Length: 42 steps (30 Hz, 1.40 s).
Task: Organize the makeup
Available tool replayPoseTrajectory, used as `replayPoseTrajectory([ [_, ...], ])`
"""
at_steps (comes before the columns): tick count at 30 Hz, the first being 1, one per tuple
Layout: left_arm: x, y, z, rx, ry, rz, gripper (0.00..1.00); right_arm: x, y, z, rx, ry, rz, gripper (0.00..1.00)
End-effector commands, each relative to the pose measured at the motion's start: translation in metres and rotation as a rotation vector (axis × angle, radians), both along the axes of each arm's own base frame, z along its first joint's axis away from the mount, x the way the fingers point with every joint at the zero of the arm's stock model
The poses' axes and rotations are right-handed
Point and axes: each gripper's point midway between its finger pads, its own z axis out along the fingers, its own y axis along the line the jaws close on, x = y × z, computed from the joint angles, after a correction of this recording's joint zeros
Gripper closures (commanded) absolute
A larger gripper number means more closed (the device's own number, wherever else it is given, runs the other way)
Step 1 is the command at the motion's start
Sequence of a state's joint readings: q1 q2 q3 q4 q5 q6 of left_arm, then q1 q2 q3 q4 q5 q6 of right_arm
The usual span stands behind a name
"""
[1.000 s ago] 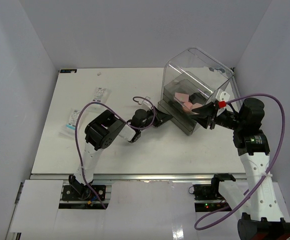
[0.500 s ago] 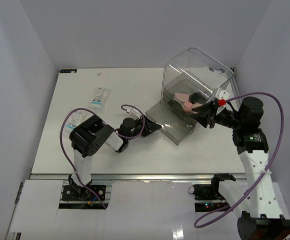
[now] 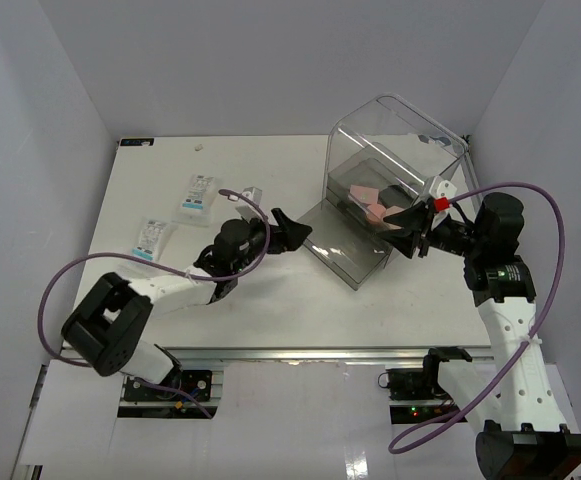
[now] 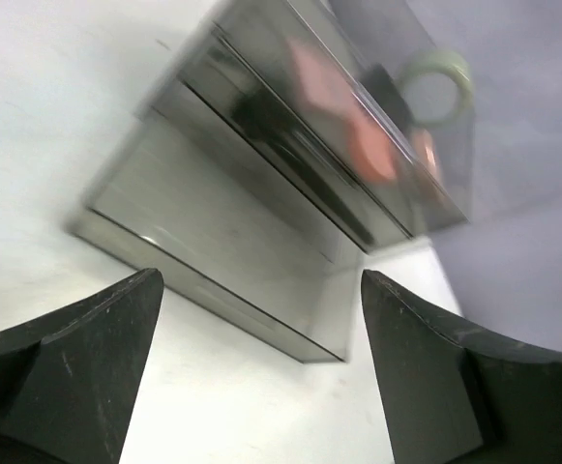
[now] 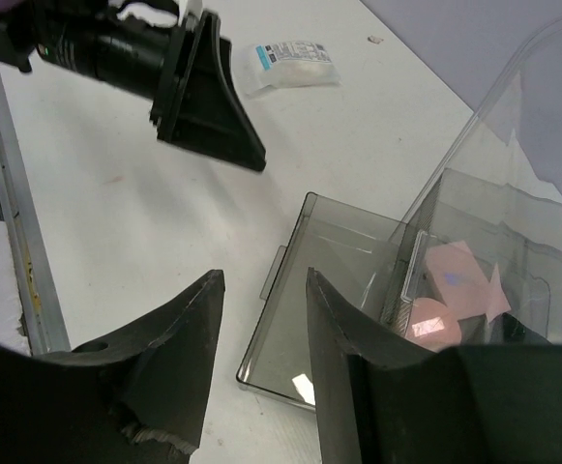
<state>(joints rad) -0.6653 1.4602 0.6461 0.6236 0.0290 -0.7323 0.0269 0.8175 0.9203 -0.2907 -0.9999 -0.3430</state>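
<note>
Pink sponges [image 3: 363, 192] sit in the box [image 3: 400, 125]; packets [image 3: 199, 193] lie on the worktop [image 3: 270, 300]. Left hand [image 3: 295, 230] gapes empty by the drawer [image 3: 350, 250]; right hand [image 3: 410, 238] part-open, empty.

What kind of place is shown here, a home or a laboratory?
Probably a robot laboratory cell: a white table between plain grey walls, with a left arm and a right arm mounted on a metal rail.

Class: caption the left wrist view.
Open left gripper faces the pulled-out drawer of the clear box, pink sponges inside.
</note>
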Motion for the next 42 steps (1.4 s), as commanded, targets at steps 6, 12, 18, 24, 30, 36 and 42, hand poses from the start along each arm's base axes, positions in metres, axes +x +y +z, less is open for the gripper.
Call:
replayPoseTrajectory([
  [6,0.099,0.172,-0.032,0.625,0.077,0.355,0.07,-0.003,0.004,0.0,0.005,0.005,0.044,0.52],
  [12,0.16,0.214,-0.046,0.818,0.086,0.433,0.17,-0.003,0.004,-0.003,0.007,0.015,0.048,0.52],
  [18,0.2,0.234,-0.059,0.946,0.097,0.474,0.23,-0.001,0.003,-0.006,0.003,0.016,0.037,0.52],
  [24,0.218,0.248,-0.064,1.07,0.096,0.513,0.24,0.0,0.002,-0.011,-0.005,0.02,0.029,0.52],
  [30,0.224,0.251,-0.069,1.127,0.084,0.492,0.29,0.002,0.001,-0.016,-0.007,0.033,0.025,0.52],
  [36,0.224,0.253,-0.098,1.163,0.136,0.451,0.42,0.003,0.001,-0.016,-0.009,0.033,0.021,0.52],
  [42,0.225,0.259,-0.117,1.202,0.182,0.448,0.45,0.002,0.0,-0.014,-0.01,0.023,0.012,0.52],
])
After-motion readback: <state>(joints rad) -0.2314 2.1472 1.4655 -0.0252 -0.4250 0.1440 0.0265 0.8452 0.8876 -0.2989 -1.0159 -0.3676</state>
